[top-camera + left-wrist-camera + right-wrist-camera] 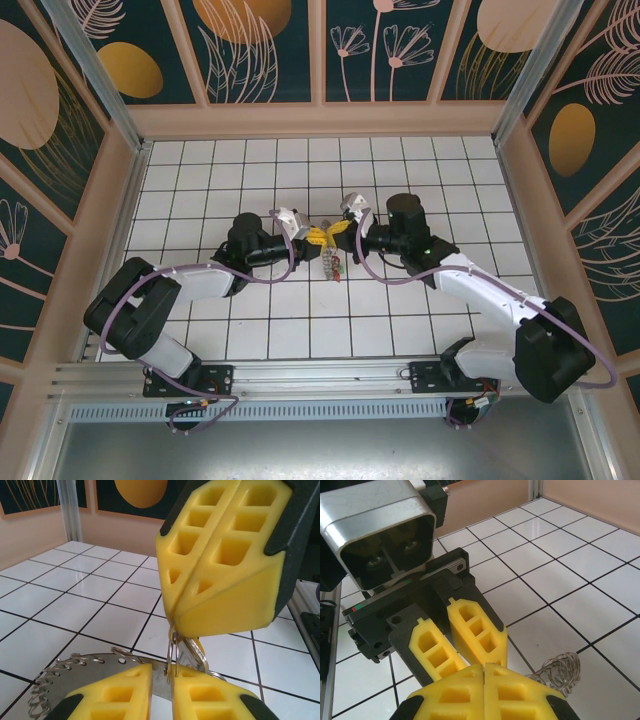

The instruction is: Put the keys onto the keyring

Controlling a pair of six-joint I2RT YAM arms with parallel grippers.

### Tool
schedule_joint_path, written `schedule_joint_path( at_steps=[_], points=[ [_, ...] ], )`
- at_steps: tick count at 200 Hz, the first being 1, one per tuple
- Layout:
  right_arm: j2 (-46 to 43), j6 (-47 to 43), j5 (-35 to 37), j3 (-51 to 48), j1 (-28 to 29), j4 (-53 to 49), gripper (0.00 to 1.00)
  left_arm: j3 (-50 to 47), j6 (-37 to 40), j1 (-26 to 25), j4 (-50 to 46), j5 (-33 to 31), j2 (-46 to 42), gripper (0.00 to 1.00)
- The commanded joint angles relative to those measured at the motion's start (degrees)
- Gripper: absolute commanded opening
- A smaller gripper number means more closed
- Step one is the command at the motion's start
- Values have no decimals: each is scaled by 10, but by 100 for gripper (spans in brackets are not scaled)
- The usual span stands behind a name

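Left claw sits slightly open, the keys dangling into its gap. Right claw, just above, is pinched shut on them, probably. Keyring hangs below both. Left closing off-centre could yank the keys free.

A fixed camera high behind my arm bases looks down over the tiled table. My wrist cameras sit close, facing each other across my left gripper and right gripper, which all views share
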Motion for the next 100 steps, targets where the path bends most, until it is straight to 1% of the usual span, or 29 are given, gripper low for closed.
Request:
schedule_joint_path(
  at_steps=[1, 26, 100],
  points=[
    [5, -14, -26, 28, 4, 7, 0, 16, 11, -1, -2, 9, -14, 19],
    [7, -15, -26, 30, 4, 8, 0, 17, 14, -1, -6, 10, -16, 21],
    [10, -18, -26, 32, 4, -1, 0, 20, 21, -1, -14, 9, -18, 19]
  ],
)
